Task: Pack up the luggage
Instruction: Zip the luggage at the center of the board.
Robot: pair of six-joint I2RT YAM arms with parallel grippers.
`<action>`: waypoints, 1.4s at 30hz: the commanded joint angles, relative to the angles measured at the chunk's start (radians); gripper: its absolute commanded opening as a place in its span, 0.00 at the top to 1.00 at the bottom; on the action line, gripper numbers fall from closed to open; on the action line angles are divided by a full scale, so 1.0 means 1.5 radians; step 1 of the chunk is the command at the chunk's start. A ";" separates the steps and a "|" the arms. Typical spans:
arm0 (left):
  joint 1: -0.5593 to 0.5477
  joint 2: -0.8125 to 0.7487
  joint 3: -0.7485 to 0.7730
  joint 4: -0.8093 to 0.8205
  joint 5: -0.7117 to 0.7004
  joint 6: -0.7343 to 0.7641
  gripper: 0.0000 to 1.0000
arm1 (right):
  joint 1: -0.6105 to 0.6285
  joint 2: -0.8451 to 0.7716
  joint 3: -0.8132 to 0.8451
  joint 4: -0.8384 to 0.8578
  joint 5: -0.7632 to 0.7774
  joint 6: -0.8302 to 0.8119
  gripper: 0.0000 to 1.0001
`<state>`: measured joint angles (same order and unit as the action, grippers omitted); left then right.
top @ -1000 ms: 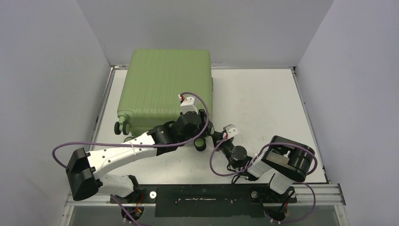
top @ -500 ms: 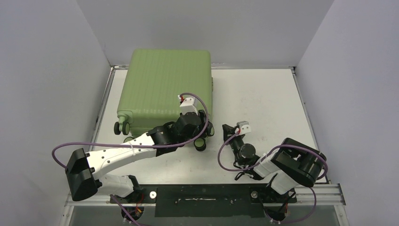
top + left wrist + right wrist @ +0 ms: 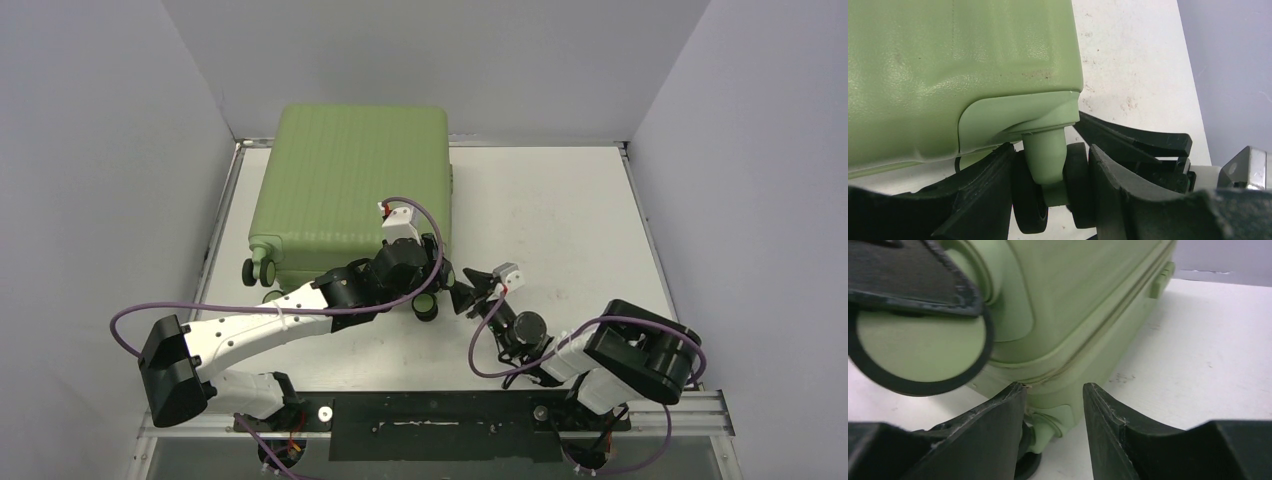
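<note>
The luggage, a light-green ribbed hard-shell case, lies flat and closed at the back left of the table. My left gripper is at its near right corner, shut on a black caster wheel with a green stem. In the left wrist view the left gripper has both fingers pressed against the twin wheel discs. My right gripper sits just right of that corner, open. In the right wrist view the right gripper frames the case's lower corner and a second wheel without touching them.
Another wheel pair sticks out at the case's near left corner, close to the left wall. A green side handle shows on the case's right edge. The white table surface spreads to the right of the case.
The right gripper drew back from the case corner, then came back to it, and its jaws went from shut to open. The left gripper kept its hold on the wheel.
</note>
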<state>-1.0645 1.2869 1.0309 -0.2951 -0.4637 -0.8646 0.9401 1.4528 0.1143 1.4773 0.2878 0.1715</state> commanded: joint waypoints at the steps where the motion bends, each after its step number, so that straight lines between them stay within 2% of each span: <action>1: -0.010 -0.014 0.002 -0.058 0.025 0.011 1.00 | 0.021 0.033 0.033 0.074 -0.044 0.006 0.53; 8: -0.012 -0.018 0.002 -0.062 0.023 0.010 1.00 | 0.033 0.088 0.057 0.088 -0.054 0.013 0.52; 19: -0.012 -0.017 0.005 -0.063 0.025 0.011 1.00 | 0.032 0.147 0.105 0.082 -0.016 0.039 0.55; 24: -0.012 -0.013 0.004 -0.062 0.028 0.011 1.00 | 0.031 0.159 0.113 0.077 -0.003 0.046 0.61; 29: -0.013 -0.012 0.002 -0.061 0.028 0.010 1.00 | 0.030 0.160 0.120 0.056 -0.002 0.050 0.75; 31: -0.013 -0.011 0.003 -0.061 0.027 0.011 1.00 | 0.031 0.161 0.121 0.049 -0.001 0.051 0.76; 39: -0.012 -0.003 0.004 -0.058 0.029 0.011 1.00 | 0.030 0.171 0.122 0.037 0.000 0.059 0.66; 42: -0.013 -0.002 0.003 -0.057 0.031 0.011 1.00 | 0.032 0.173 0.125 0.035 -0.002 0.062 0.66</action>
<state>-1.0649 1.2846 1.0309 -0.3050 -0.4812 -0.8612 0.9916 1.6867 0.2405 1.5326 0.3050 0.2375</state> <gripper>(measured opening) 0.484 0.341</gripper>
